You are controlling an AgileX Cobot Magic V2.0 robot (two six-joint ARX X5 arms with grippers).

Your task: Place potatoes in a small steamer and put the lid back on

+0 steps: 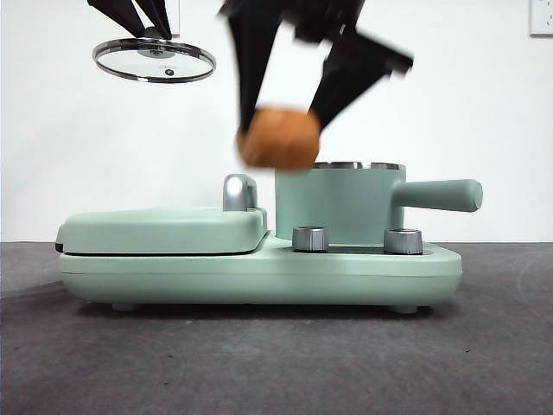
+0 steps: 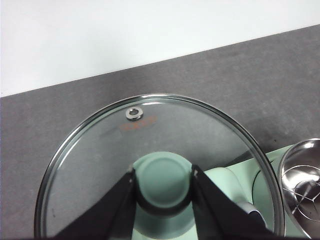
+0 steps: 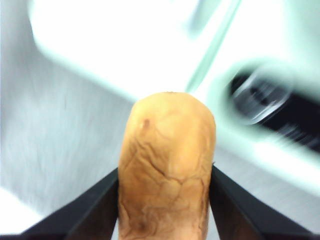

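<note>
Right gripper (image 1: pixel 281 138) clamps the potato (image 1: pixel 279 138) just beside the small steamer (image 1: pixel 339 204) rim, needing a carry over its mouth, while left gripper (image 1: pixel 149 33) pinches the lid (image 1: pixel 154 60) well above.

An oblong orange-brown potato with a rough, wrinkled matte skin (image 3: pixel 167 170) sits clamped between the two black jaws of the right gripper (image 3: pixel 165 200), one jaw pressed against each of its sides. Behind it everything is blurred: a pale mint-green appliance body (image 3: pixel 125 45) and a round silver-rimmed dark shape (image 3: pixel 260 95) beside it.
</note>
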